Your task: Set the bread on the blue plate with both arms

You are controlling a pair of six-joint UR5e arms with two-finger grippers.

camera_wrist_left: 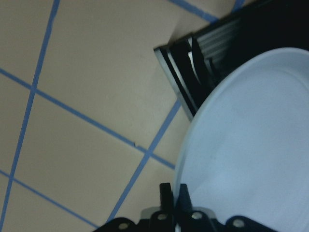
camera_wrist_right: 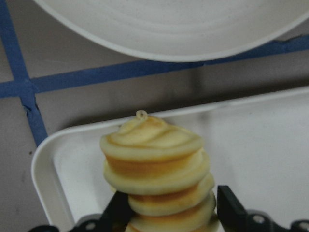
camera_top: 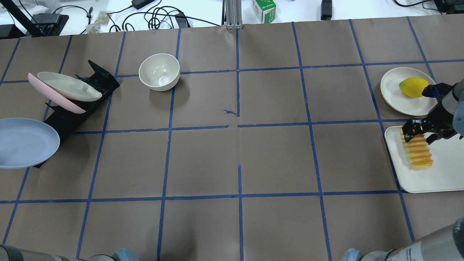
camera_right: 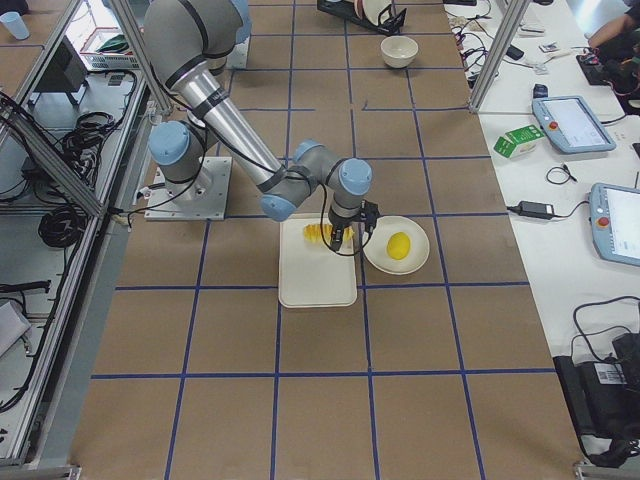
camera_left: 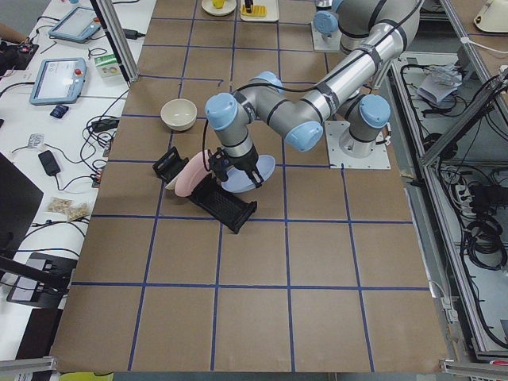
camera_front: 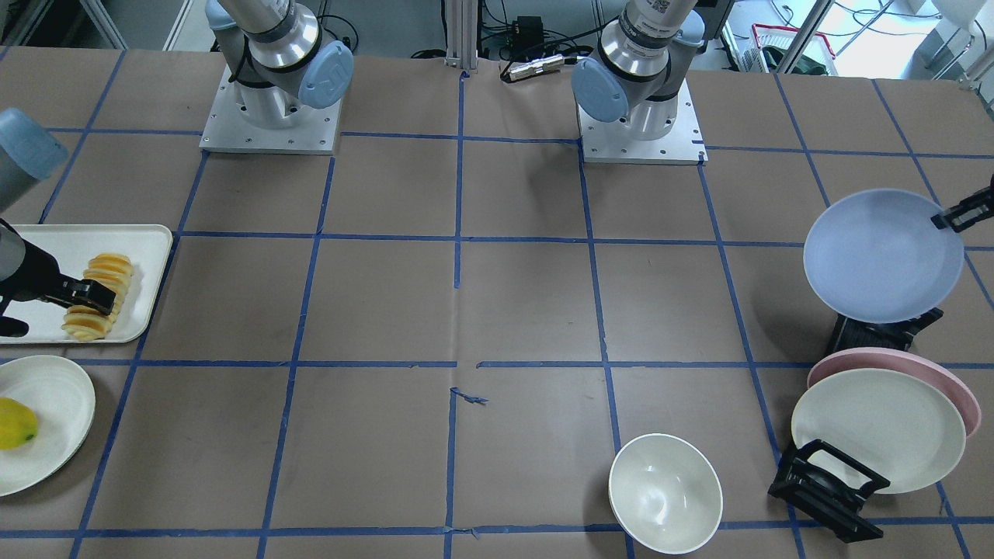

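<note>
One claw loaded, bread (camera_front: 109, 268) and blue plate (camera_front: 881, 256) at opposite bench (camera_front: 466, 310) ends!
Front view: left claw (camera_front: 941, 220) pinches the blue plate by its rim, leaving its face free. Right wrist: right claw (camera_wrist_right: 171, 200) looks open astride the bread, on the tray (camera_wrist_right: 270, 140).

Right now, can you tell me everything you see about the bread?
The bread is a long, ridged loaf of yellow-orange slices with pale edges, soft-looking. It lies flat on the cream tray, close to one short edge of it. The right gripper straddles it, one finger on each side; whether they squeeze it yet, I cannot tell.
</note>
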